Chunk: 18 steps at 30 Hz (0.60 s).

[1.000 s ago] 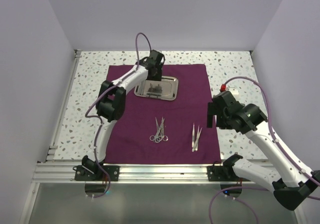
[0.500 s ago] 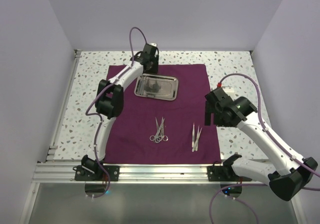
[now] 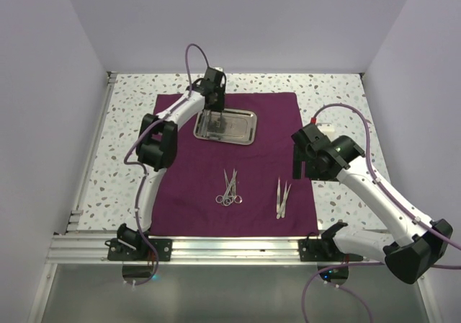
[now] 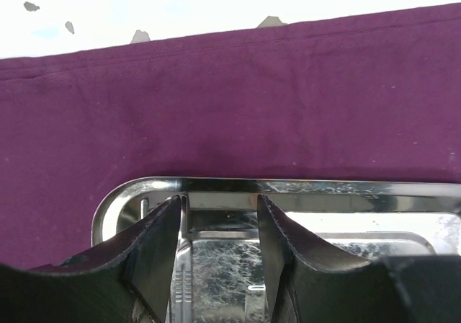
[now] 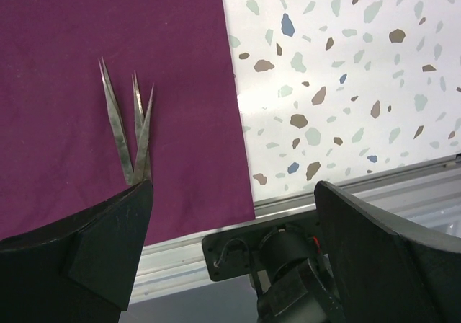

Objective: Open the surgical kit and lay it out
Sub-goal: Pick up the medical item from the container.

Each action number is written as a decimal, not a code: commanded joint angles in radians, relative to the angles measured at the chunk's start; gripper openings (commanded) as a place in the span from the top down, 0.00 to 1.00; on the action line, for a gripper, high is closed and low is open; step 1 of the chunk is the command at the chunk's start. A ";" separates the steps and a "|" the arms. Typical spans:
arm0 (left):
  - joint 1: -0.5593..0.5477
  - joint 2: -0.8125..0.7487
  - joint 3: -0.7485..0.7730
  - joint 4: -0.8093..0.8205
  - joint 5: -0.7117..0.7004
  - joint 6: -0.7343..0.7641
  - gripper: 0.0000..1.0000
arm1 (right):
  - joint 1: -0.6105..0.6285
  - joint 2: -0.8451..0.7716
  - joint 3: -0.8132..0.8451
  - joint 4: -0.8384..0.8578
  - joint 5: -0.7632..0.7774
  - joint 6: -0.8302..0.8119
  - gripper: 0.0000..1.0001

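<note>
Top external view: you are looking at the large dark purple cloth (image 3: 187, 193) lying spread flat on the speckled white table (image 3: 338, 96). The small shiny rectangular steel tray (image 3: 251, 128) is sitting on the cloth's far half. The ring-handled steel scissors (image 3: 230, 189) and the slim steel tweezers (image 3: 282, 197) are lying apart from each other on its near half. Your left gripper (image 3: 215, 105) is hanging over the tray's far left corner, and your right gripper (image 3: 300, 166) is hovering at the cloth's right edge, near the tweezers.

Left wrist view: the black fingers (image 4: 155, 247) are standing about half apart, reaching over the tray toward its far rim. Shiny tray floor and a ridged steel handle are showing between them, and they are gripping nothing.

Right wrist view: the jaws are gaping fully wide and empty above the cloth's right edge, with the tweezers lying just beside the left finger (image 5: 108, 244).
</note>
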<state>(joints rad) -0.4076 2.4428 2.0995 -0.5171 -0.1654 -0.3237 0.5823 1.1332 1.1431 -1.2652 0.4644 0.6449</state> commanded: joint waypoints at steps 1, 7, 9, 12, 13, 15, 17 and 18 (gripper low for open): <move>0.015 -0.062 -0.036 0.049 -0.031 0.026 0.50 | 0.004 0.007 0.018 0.021 0.020 0.027 0.02; 0.019 -0.094 -0.082 0.065 -0.039 0.032 0.51 | 0.004 0.017 0.014 0.036 0.016 0.024 0.02; 0.023 -0.085 -0.079 0.055 -0.037 0.029 0.51 | 0.002 0.020 0.014 0.041 0.014 0.021 0.02; 0.029 -0.071 -0.079 0.048 -0.023 0.023 0.53 | 0.002 0.025 0.012 0.044 0.013 0.019 0.02; 0.030 -0.068 -0.081 0.045 -0.016 0.022 0.54 | 0.002 0.028 0.012 0.047 0.013 0.016 0.02; 0.032 -0.054 -0.079 0.037 -0.005 0.015 0.57 | 0.004 0.031 0.012 0.049 0.013 0.016 0.02; 0.033 -0.041 -0.079 0.032 0.001 0.011 0.61 | 0.004 0.036 0.015 0.050 0.014 0.015 0.02; 0.033 -0.034 -0.081 0.028 0.009 0.009 0.63 | 0.002 0.037 0.015 0.050 0.014 0.013 0.02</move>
<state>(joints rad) -0.3882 2.4222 2.0209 -0.4911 -0.1799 -0.3145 0.5823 1.1652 1.1431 -1.2392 0.4606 0.6476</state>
